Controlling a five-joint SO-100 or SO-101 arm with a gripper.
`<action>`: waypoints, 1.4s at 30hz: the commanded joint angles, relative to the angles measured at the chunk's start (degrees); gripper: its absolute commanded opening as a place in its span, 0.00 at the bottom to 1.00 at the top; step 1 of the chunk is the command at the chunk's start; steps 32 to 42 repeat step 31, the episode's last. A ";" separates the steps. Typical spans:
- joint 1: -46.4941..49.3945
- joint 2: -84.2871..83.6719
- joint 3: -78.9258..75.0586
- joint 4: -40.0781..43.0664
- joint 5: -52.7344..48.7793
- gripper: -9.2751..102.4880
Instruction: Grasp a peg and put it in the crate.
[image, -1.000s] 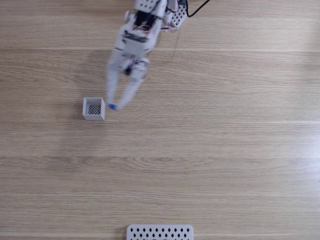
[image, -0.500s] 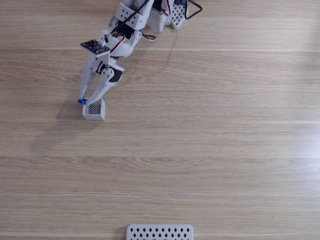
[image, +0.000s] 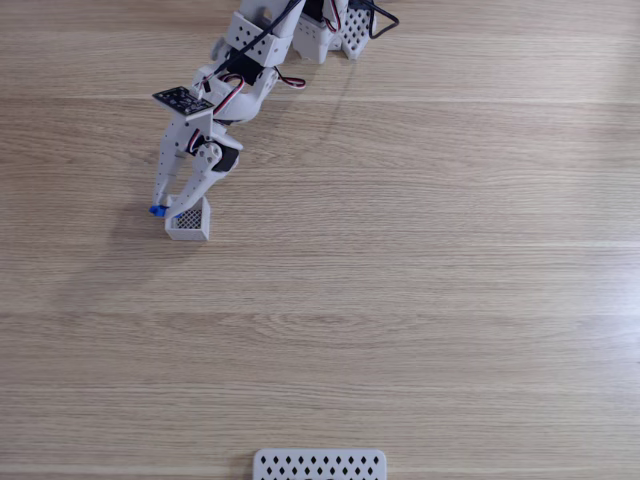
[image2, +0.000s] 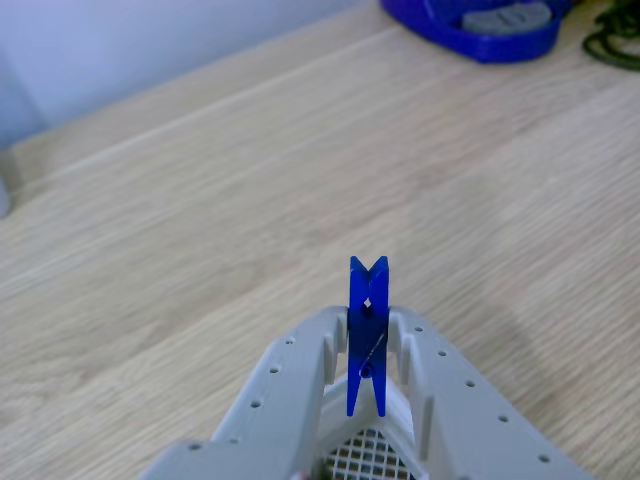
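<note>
The peg (image2: 367, 335) is held clamped in the gripper (image: 163, 211) at left of the fixed view, just off the crate (image: 188, 220) edge. Release is best delayed until the peg is centred over the crate.

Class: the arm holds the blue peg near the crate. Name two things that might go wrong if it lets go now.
1. In the fixed view the peg sits at the crate's left wall, so it may drop outside.
2. The gripper hangs close over the crate; moving sideways might nudge it.

Gripper (image: 165, 208) points nearly sideways, jaws nearly closed.
</note>
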 joint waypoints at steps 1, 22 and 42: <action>0.79 3.16 -2.64 1.49 0.18 0.15; -7.91 18.72 -2.55 10.72 1.14 0.08; -24.26 36.12 -2.55 34.19 0.35 0.08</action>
